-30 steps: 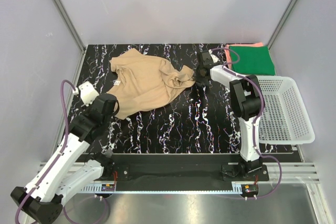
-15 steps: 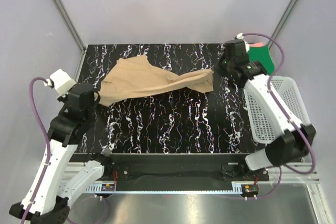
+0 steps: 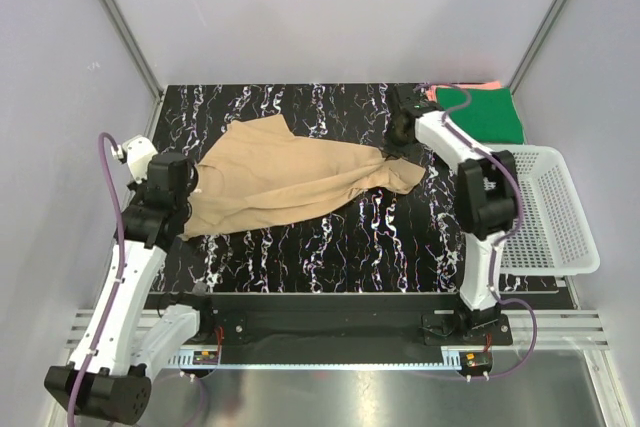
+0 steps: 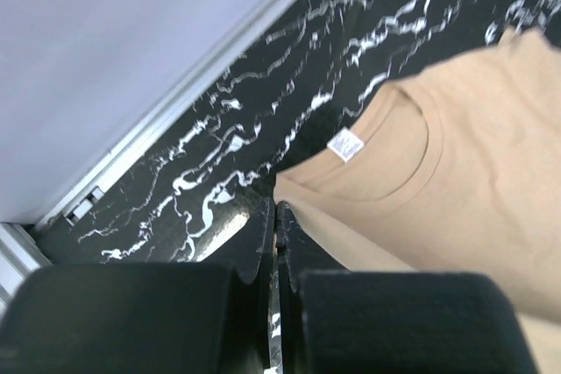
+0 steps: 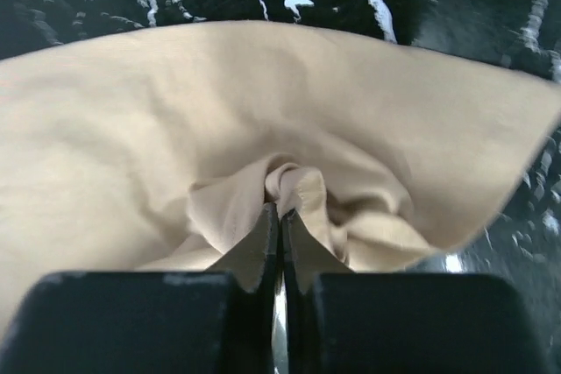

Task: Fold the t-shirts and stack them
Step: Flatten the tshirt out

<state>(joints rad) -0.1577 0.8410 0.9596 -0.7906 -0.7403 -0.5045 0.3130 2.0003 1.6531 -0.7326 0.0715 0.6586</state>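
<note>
- Tan t-shirt (image 3: 290, 182) lies on the black marbled table (image 3: 330, 247), left of centre. It is drawn out lengthwise between the two arms, running from the left side across to right of centre.
- Left gripper (image 3: 190, 187) is at the shirt's left end. In the left wrist view its jaws are closed (image 4: 276, 212), tips together on a corner of the cloth edge just beside the neckline.
- The same view shows the collar opening facing up, with a small white label (image 4: 345, 144) inside the neck. The fabric there is fairly flat.
- Right gripper (image 3: 393, 147) is at the shirt's right end. In the right wrist view its jaws are closed (image 5: 279, 212) on a bunched fold of the tan cloth (image 5: 175, 129), and wrinkles fan out from the pinch point.
- Past the right jaws, a loose flap of the shirt spreads onto the table toward the right.
- The shirt is not flat overall. Diagonal creases run along its length, and the far-left part rises to a peak.
- Dark green t-shirt (image 3: 485, 115) lies folded at the far right corner of the table, close behind the right gripper.
- Coral-pink t-shirt (image 3: 488, 86) sits under the green one. Only a thin strip shows along the far edge.
- White mesh basket (image 3: 545, 212) sits at the right edge of the table, just in front of the folded pair and partly overhanging the table's right side.
</note>
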